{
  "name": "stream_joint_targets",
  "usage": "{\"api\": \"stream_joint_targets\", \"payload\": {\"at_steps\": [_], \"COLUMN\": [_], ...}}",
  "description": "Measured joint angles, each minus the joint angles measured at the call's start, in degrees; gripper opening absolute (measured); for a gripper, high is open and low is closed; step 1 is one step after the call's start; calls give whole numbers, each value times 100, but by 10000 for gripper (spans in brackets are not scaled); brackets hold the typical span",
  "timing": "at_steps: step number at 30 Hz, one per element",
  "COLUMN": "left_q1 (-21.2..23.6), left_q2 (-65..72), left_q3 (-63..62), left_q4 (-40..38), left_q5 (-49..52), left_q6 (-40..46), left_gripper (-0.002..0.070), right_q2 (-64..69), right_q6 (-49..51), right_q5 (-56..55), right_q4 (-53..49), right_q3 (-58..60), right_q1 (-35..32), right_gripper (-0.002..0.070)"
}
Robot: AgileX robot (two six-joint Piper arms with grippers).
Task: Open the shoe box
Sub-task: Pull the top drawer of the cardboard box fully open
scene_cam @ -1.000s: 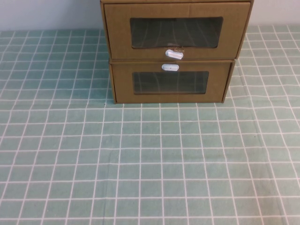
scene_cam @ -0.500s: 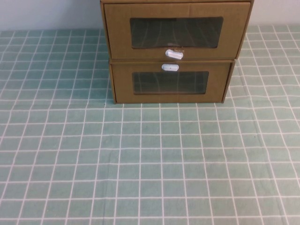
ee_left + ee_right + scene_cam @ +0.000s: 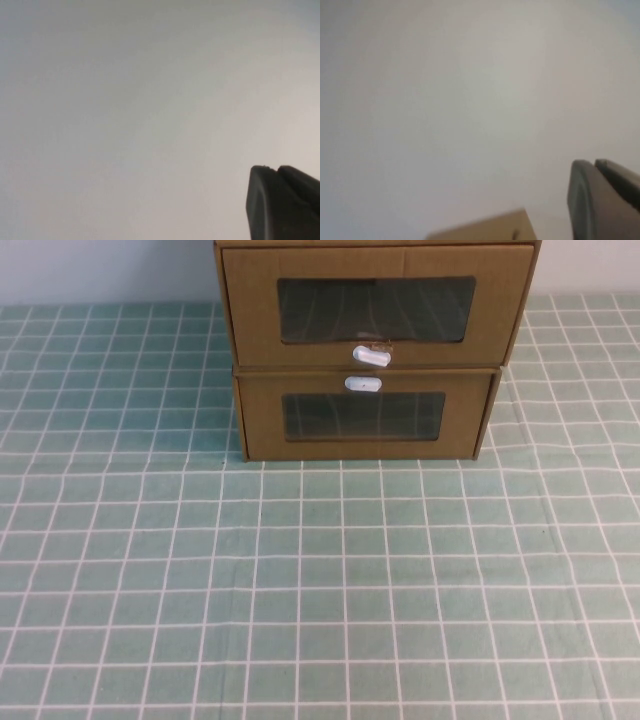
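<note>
**Green-check bench, both shoe boxes closed, arms only in the wrist cams**

Bench cover was a pale green cloth [image 3: 300, 590] with a white grid, some slight creases across the near half. Plain grey-white wall [image 3: 100, 270] ran behind it.

High view only:
- Two brown cardboard boxes were stacked at the far centre of the bench, against the wall.
- The upper shoe box [image 3: 375, 260] sat squarely on the lower shoe box [image 3: 365, 450], its front overhanging a little on each side.
- Each front had a dark clear window showing the grid cloth's reflection.
- The upper handle [image 3: 371, 356], a small white tab, sat at the bottom edge of its front. The lower handle [image 3: 363, 384] sat at the top edge of its front, so the two tabs were just apart, one over the other.
- Both fronts looked closed, with nothing touching either handle.

Wrist views only:
- The left tool [image 3: 280, 202] showed as a dark piece in one corner against blank pale wall. I couldn't make out whether it was spread or closed.
- The right tool [image 3: 602, 200] showed as a grey piece in the same corner of its picture, also against pale wall. It was closed.
- The right wrist cam also caught a blurred cardboard-brown corner [image 3: 485, 227] at the frame edge. It had the same colour as the boxes, but I couldn't say which one it was.

Both tools sat well clear of the boxes.
</note>
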Motion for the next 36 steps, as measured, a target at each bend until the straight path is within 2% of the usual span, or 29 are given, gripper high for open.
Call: {"api": "stream_joint_targets", "payload": {"at_steps": [2, 5, 9, 13, 17, 20, 22, 25, 29, 31, 36], "left_q1": [0, 0, 0, 0, 0, 0, -15, -111, -332, -484, -877], "left_q2": [647, 1464, 2296, 3047, 3844, 4570, 5039, 5784, 6784, 7321, 8582], "left_q3": [-515, -1175, -1405, -1404, -1637, -2142, -2598, -3500, -4732, -5368, -6742], "left_q4": [0, 21, -151, -658, -835, -1133, -1508, -2377, -3556, -3951, -4126], "left_q5": [601, 1333, 1180, 993, 1416, 1963, 2323, 2985, 3875, 4240, 4732], "left_q6": [35, 134, 165, 155, 155, 494, 1014, 2133, 3318, 3567, 3740], "left_gripper": [-5, -5, -5, -5, -5, -5, -5, -5, -5, -5, -5], "right_q2": [596, 1357, 1860, 2066, 2180, 2305, 2444, 2779, 3395, 3722, 4590], "right_q6": [-72, -338, -863, -969, -1004, -1163, -1771, -3322, -4928, -5498, -6549], "right_q5": [1130, 2125, 2302, 2302, 2291, 2361, 2493, 2867, 3405, 3588, 4003], "right_q4": [-83, -215, -355, -306, 9, 583, 1022, 1738, 2575, 2788, 3006], "right_q3": [-583, -1140, -1308, -1308, -1308, -1310, -1320, -1331, -1428, -1509, -1778], "right_q1": [0, 0, 0, 0, 0, 3, 82, 375, 957, 1213, 1741], "right_gripper": [-13, -13, -13, -13, -13, -13, -13, -13, -13, -13, -13]}}
